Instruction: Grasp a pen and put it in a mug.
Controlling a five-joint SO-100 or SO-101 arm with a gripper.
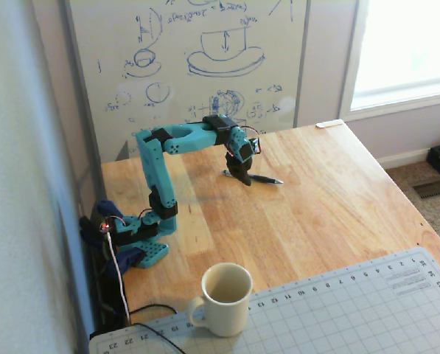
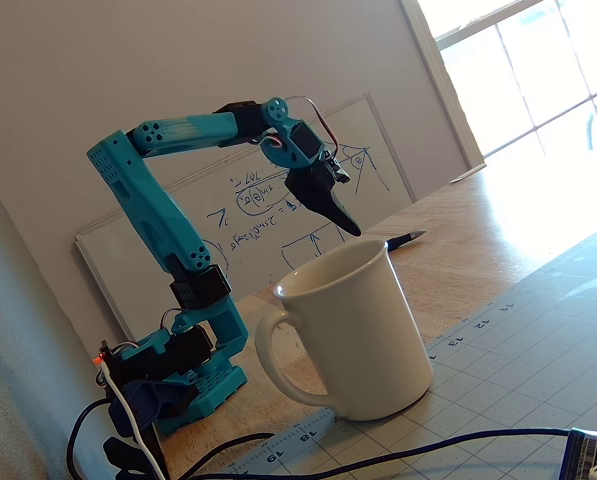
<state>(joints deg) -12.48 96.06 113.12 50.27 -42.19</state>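
Teal arm outstretched over pen

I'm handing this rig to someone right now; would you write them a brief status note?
Hand: empty, pointing down over the pen's left end in the higher fixed view; open or shut is unclear.
Pen: lying flat on the wooden table, far from the mug.
Mug: upright and empty at the mat's edge.
Done: reach toward the pen.
Left: grasp the pen, carry it over, drop it in the mug.
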